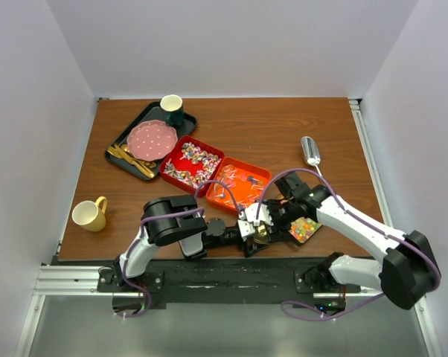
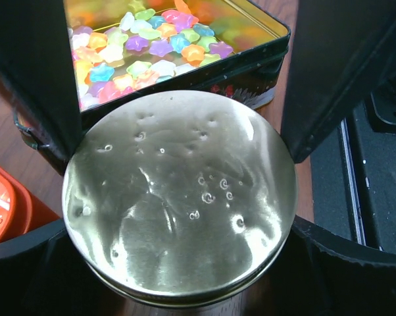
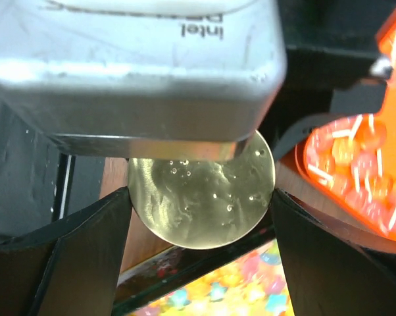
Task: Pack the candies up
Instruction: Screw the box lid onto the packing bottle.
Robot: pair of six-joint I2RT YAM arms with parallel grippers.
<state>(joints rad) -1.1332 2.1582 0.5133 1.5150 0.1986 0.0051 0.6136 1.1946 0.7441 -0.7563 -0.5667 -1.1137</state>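
Round gold metal lid (image 2: 178,204): glossy, mirror-bright, lightly dimpled. Beyond lid, small star-shaped candies (image 2: 142,52): smooth, soft sheen. Beneath lid, brown wooden desk (image 1: 269,126): smooth, low-gloss.

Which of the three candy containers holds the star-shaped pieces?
The black tin beside the gold lid, filled with pastel stars. The red tray and the orange tray hold no stars.

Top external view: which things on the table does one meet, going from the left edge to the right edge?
Yellow mug → pink plate → red box with wrapped candies → orange box → silver scoop.
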